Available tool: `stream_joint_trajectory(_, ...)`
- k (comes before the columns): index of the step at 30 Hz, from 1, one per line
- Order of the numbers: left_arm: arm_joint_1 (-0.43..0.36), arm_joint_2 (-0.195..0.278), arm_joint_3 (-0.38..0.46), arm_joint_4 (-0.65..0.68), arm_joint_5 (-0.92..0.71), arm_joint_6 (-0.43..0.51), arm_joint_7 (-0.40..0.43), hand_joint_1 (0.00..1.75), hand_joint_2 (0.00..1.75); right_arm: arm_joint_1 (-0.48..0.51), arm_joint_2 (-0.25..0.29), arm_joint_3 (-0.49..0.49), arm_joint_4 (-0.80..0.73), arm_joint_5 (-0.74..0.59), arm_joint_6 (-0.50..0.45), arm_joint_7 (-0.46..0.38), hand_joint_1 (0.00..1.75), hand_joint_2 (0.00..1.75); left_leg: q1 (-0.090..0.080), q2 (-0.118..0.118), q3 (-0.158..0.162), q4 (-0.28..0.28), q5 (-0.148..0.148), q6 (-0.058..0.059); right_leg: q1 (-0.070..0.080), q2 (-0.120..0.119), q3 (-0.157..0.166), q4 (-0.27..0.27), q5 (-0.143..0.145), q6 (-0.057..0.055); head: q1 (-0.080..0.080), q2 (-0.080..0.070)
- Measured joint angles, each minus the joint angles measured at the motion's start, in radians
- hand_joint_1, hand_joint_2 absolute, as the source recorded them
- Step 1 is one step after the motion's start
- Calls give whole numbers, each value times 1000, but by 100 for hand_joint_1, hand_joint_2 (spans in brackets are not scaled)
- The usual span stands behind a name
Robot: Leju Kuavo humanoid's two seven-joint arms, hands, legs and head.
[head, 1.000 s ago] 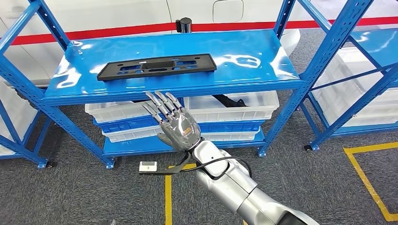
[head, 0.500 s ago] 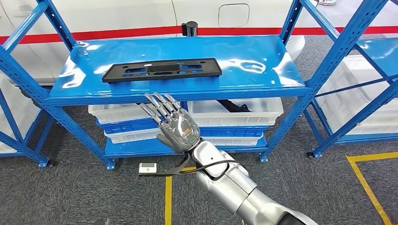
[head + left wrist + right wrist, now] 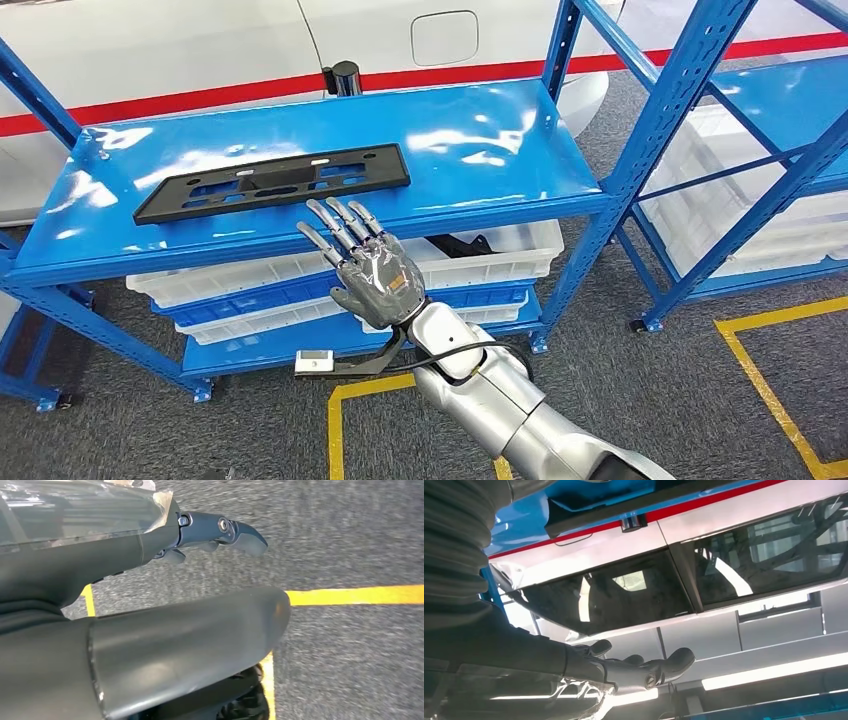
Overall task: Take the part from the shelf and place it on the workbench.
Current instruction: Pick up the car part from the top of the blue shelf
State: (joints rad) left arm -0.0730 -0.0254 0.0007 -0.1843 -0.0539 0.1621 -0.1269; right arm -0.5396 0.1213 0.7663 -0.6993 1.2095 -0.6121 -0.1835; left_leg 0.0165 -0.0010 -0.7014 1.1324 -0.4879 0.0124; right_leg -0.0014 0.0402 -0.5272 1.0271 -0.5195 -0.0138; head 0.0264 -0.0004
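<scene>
At the far left, your left robot hand (image 3: 220,530) hung over grey carpet with a yellow floor line (image 3: 355,595) running beside it; its dark fingers (image 3: 240,530) reached out with nothing between them, but whether they were spread or curled you could not tell.

Moving right in the head view, the part (image 3: 272,182), a long flat black plate with cut-outs, lay on the blue shelf (image 3: 480,150), towards its left half and close to the front edge, its long side roughly along that edge. To the right of the part the shelf top was bare, glossy blue up to the right-hand upright (image 3: 660,110).

Your right robot hand (image 3: 365,265) was raised just in front of the shelf's front edge, below the part's right end, palm away from you, fingers (image 3: 335,222) straight and apart, holding nothing. The fingertips reached the front lip but were apart from the part.

Under the shelf sat white bins (image 3: 500,255) on a lower blue level, just behind the hand. Further right, a second blue rack (image 3: 790,130) held more white bins, with open grey carpet and yellow floor tape (image 3: 770,380) in front.
</scene>
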Motion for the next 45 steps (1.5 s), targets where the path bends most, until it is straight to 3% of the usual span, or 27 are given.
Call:
stream_joint_trajectory(2,1,5,0,0,-2,0,1,0,0,4,0,0,1,-5,-5,0,0,175,-16,-9,21,-83,71,23,2,7,15,-7,-17,7,1,0)
stream_joint_trajectory(4,1,8,-1,0,-4,1,3,0,0,7,1,0,2,-7,-9,-1,0,175,-24,-10,39,-109,74,31,3,10,25,-9,-18,21,1,0)
stream_joint_trajectory(6,0,8,0,0,-6,1,4,0,0,6,1,-1,2,-8,-10,-1,0,175,-20,-7,71,-130,71,36,6,1,26,12,-18,28,1,0)
stream_joint_trajectory(8,-1,8,0,-1,-8,1,4,0,0,4,0,-1,2,-8,-10,-2,0,175,-13,-5,101,-144,64,40,5,-13,-20,96,-31,30,4,0)
stream_joint_trajectory(10,-1,7,0,-1,-8,0,4,0,0,5,-2,0,3,-9,-11,-3,0,175,-11,-4,118,-147,49,41,-1,-23,-106,215,-66,32,6,0)
stream_joint_trajectory(12,0,5,0,-1,-8,0,4,0,0,10,-4,0,4,-9,-11,-3,0,175,-6,-4,138,-147,29,34,-10,-26,-166,257,-91,44,6,0)
stream_joint_trajectory(13,1,5,0,-1,-8,0,4,0,0,12,-5,0,5,-9,-11,-3,0,175,-3,-5,152,-146,17,29,-16,-28,-173,229,-77,58,6,0)
stream_joint_trajectory(14,1,4,0,-1,-8,0,4,0,0,12,-6,0,5,-9,-11,-3,0,175,1,-6,167,-146,5,23,-21,-31,-165,172,-43,76,6,0)
stream_joint_trajectory(15,1,5,0,0,-8,0,4,0,0,13,-8,0,5,-9,-11,-3,0,175,3,-6,179,-146,-7,16,-27,-37,-150,104,10,96,7,0)
stream_joint_trajectory(16,1,5,0,0,-8,-1,4,0,0,14,-9,0,6,-9,-11,-4,0,175,4,-7,191,-144,-20,8,-29,-45,-136,47,51,101,7,0)
stream_joint_trajectory(17,1,6,0,0,-8,-2,4,0,0,17,-10,0,7,-10,-12,-5,0,175,4,-6,200,-143,-32,0,-28,-49,-125,12,80,96,6,0)
stream_joint_trajectory(18,1,7,0,0,-8,-4,4,0,0,20,-11,0,8,-10,-13,-6,0,175,3,-5,206,-143,-40,-9,-26,-51,-120,-1,94,82,6,0)
stream_joint_trajectory(19,0,7,0,0,-8,-5,4,0,0,22,-11,0,8,-11,-15,-7,0,175,4,-3,214,-142,-46,-15,-22,-49,-117,0,88,62,5,0)
stream_joint_trajectory(22,-3,7,0,-1,-8,-7,3,0,0,22,-9,-1,5,-12,-16,-9,0,175,10,0,201,-103,-57,-27,-28,-38,-93,-2,78,32,3,0)
stream_joint_trajectory(23,-4,6,0,-1,-8,-7,3,0,0,22,-7,-2,4,-12,-15,-10,0,175,11,0,173,-55,-67,-30,-29,-36,-83,-3,72,24,2,0)
stream_joint_trajectory(26,-6,4,0,-1,-8,-5,4,0,0,24,-3,-1,4,-11,-6,-17,0,175,12,-1,40,128,-125,-37,-23,-32,-57,-3,49,8,1,0)
stream_joint_trajectory(27,-6,4,0,-1,-8,-4,4,0,0,25,-1,-1,4,-11,-2,-20,0,175,11,-1,7,151,-131,-36,-20,-29,-47,-3,40,7,1,0)
stream_joint_trajectory(28,-6,4,0,-1,-8,-4,5,0,0,26,0,0,4,-10,1,-24,0,175,11,-1,-8,138,-116,-33,-19,-26,-34,-3,31,7,1,0)
stream_joint_trajectory(29,-6,4,0,-1,-8,-4,5,0,0,26,3,0,5,-10,5,-29,0,175,9,-1,-7,95,-78,-28,-17,-24,-21,-3,22,8,1,0)
stream_joint_trajectory(31,-6,4,0,0,-8,0,5,0,0,26,10,3,7,-12,11,-41,0,175,3,-1,14,-26,26,-12,-13,-21,3,-4,3,12,2,0)
stream_joint_trajectory(33,-6,5,0,1,-8,6,6,0,0,26,17,6,12,-14,16,-51,0,175,-6,-4,31,-90,72,1,-9,-17,15,-5,-13,22,2,0)
stream_joint_trajectory(35,-8,4,0,1,-9,13,7,0,0,25,23,10,15,-16,18,-58,0,175,-12,-6,43,-98,71,8,-8,-15,19,-12,-23,34,2,0)
stream_joint_trajectory(40,-18,-1,0,0,-32,49,16,0,0,17,36,25,27,-33,31,-89,0,175,-13,-9,68,-126,86,-1,-8,-23,46,-29,-9,49,4,0)
stream_joint_trajectory(42,-19,-4,0,0,-38,54,23,0,0,18,41,38,34,-34,37,-99,0,175,-15,-11,68,-126,82,1,-9,-25,50,-40,-11,47,4,0)
stream_joint_trajectory(45,-21,-9,0,0,-44,60,31,0,0,20,53,59,44,-34,49,-107,0,175,-16,-11,67,-126,77,5,-9,-25,57,-63,-23,32,4,0)
